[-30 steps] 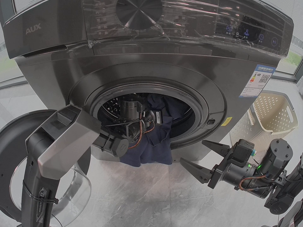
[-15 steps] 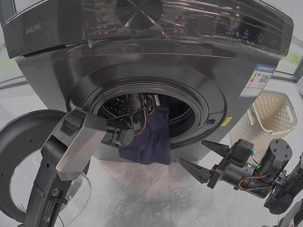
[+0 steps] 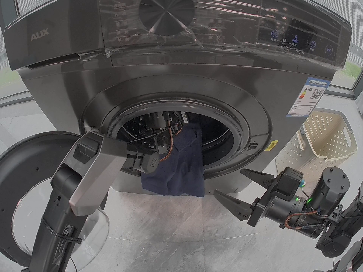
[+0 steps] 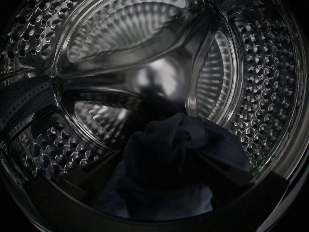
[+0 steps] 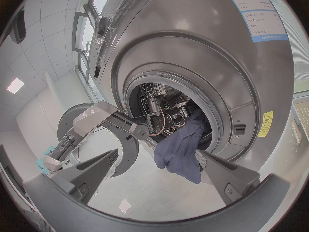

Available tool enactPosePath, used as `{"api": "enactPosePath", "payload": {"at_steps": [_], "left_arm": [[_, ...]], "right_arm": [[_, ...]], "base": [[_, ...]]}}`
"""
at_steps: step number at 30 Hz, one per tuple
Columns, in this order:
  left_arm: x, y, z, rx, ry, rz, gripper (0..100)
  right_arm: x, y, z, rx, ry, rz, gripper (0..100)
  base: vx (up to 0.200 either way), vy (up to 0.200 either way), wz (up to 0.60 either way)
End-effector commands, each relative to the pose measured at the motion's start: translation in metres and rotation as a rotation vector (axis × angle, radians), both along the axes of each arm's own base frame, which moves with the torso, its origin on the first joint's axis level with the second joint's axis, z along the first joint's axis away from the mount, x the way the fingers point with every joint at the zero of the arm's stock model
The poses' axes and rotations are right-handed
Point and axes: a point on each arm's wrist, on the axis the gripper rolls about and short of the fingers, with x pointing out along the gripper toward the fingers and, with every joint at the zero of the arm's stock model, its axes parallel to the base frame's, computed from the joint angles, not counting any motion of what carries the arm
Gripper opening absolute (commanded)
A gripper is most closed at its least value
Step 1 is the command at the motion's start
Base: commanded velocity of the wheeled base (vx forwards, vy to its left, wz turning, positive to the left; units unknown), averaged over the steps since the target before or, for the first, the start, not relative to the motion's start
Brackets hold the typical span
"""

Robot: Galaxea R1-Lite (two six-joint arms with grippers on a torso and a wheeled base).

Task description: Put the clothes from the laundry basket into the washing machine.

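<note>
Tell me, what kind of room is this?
Probably a laundry room: a front-loading washing machine with its door open, a navy garment hanging from its drum, and a cream laundry basket beside it.

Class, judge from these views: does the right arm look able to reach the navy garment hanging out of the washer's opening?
Probably yes. The right gripper hovers open beside the navy garment, with only bare floor between them; the left arm sits at the other side of the opening.

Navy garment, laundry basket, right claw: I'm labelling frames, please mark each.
navy garment (image 3: pixel 181 167), head view, fold hanging below the opening.
laundry basket (image 3: pixel 328 135), head view, perforated wall.
right claw (image 3: pixel 228 181), head view, midway between fingertips.
</note>
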Motion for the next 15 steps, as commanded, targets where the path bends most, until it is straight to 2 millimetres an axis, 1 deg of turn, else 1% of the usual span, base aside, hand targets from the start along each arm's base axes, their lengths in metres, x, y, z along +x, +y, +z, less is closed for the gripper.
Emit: {"api": "enactPosePath", "payload": {"at_steps": [1,2,3,4,5,6,8,12,15], "left_arm": [[-0.026,-0.002,0.006,0.044,0.072,-0.04,100],[-0.026,-0.002,0.006,0.044,0.072,-0.04,100],[-0.04,-0.001,0.006,0.073,0.119,-0.064,100],[-0.048,-0.001,0.007,0.088,0.143,-0.087,100],[-0.048,-0.001,0.007,0.088,0.143,-0.087,100],[-0.06,0.0,0.008,0.113,0.182,-0.127,100],[-0.072,0.003,0.009,0.144,0.225,-0.147,100],[-0.077,0.006,-0.001,0.19,0.273,-0.159,100],[-0.073,0.005,-0.016,0.217,0.294,-0.174,100]], "right_arm": [[0.0,0.0,0.0,-0.002,0.0,0.002,100],[0.0,0.0,0.0,-0.002,0.0,0.002,100],[0.0,0.0,0.0,-0.001,-0.001,0.002,100],[0.0,0.0,0.0,-0.001,-0.001,0.002,100],[0.0,0.0,0.0,-0.001,-0.001,0.002,100],[0.0,0.0,0.0,-0.001,-0.001,0.002,100],[0.0,0.001,0.0,-0.002,0.0,0.004,100],[0.0,0.001,0.0,0.0,0.0,0.004,100],[-0.001,0.002,0.0,0.0,0.0,0.01,100]], "base": [[0.0,0.0,0.0],[0.0,0.0,0.0],[0.0,0.0,0.0],[0.0,0.0,0.0],[0.0,0.0,0.0],[0.0,0.0,0.0],[0.0,0.0,0.0],[0.0,0.0,0.0],[0.0,0.0,0.0]]}}
